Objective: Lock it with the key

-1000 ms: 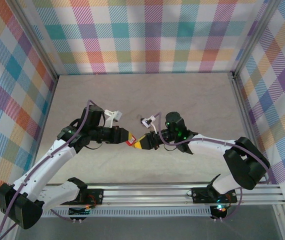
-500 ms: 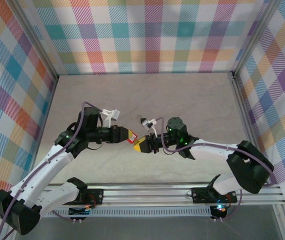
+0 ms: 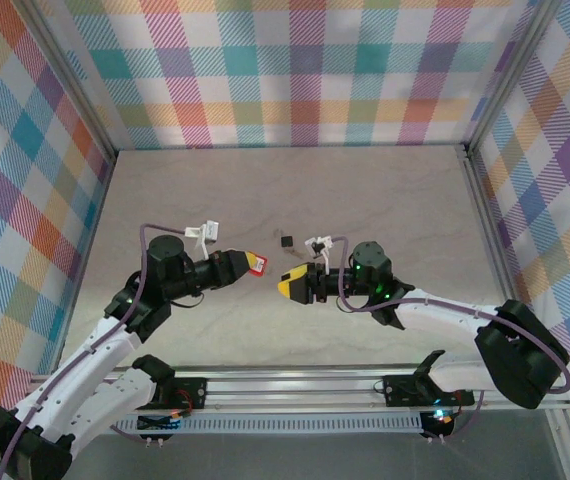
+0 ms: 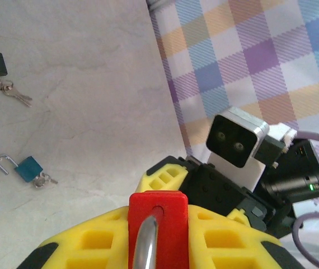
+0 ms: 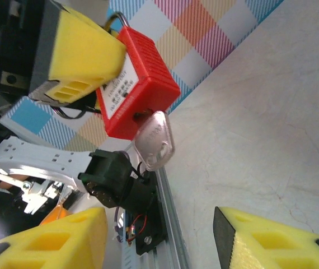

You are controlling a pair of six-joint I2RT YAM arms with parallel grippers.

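Observation:
My left gripper (image 3: 249,265) is shut on the red padlock (image 3: 257,264), held off the table. In the left wrist view the padlock's red body (image 4: 158,216) sits between the yellow pads (image 4: 92,241) with its silver shackle (image 4: 144,249) pointing back at the camera. The key (image 5: 155,140), small and silver, sticks out of the keyhole at the bottom of the red padlock (image 5: 140,84). My right gripper (image 3: 288,285) is open a short way to the right of the lock. Its yellow fingers (image 5: 271,241) stand apart below the key, touching neither key nor lock.
A small black padlock (image 3: 287,240) lies on the table behind the grippers, with keys (image 4: 15,94) beside it. A small blue padlock (image 4: 29,169) with an open shackle lies nearby. Plaid walls enclose the table; a metal rail (image 3: 365,385) runs along the near edge.
My right gripper has opened, let go of the key and drawn back to the right. My left gripper has pulled back left with the padlock, so the two grippers stand apart.

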